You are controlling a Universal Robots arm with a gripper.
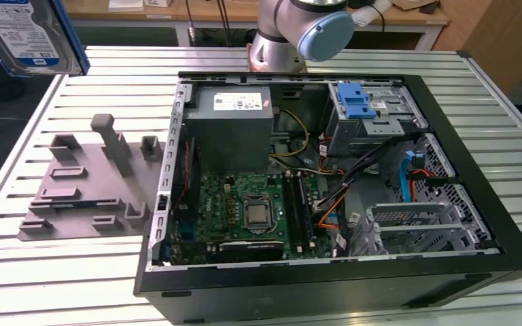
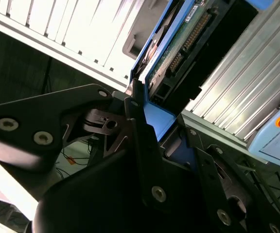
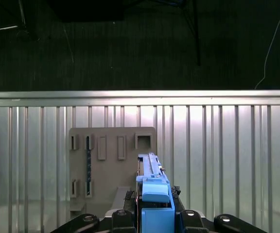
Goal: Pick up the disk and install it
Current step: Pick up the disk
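Observation:
The disk (image 1: 24,32), a silver drive with a white-and-blue label in a blue plastic bracket, hangs in the air at the exterior view's top left, beyond the table's corner. In both wrist views my gripper (image 3: 154,206) is shut on it, black fingers (image 2: 136,127) clamped on the blue bracket. The disk (image 3: 152,180) stands on edge above the grey holder plate (image 3: 110,160). Its connector edge and green circuit board (image 2: 178,44) show in the second wrist view.
An open computer case (image 1: 478,268) lies on the slatted metal table (image 1: 79,272), holding a grey power-supply box (image 1: 234,125), a motherboard (image 1: 242,207) and a drive cage with a blue latch (image 1: 363,109). The grey holder plate (image 1: 79,183) lies beside it. The arm's base (image 1: 288,34) stands behind.

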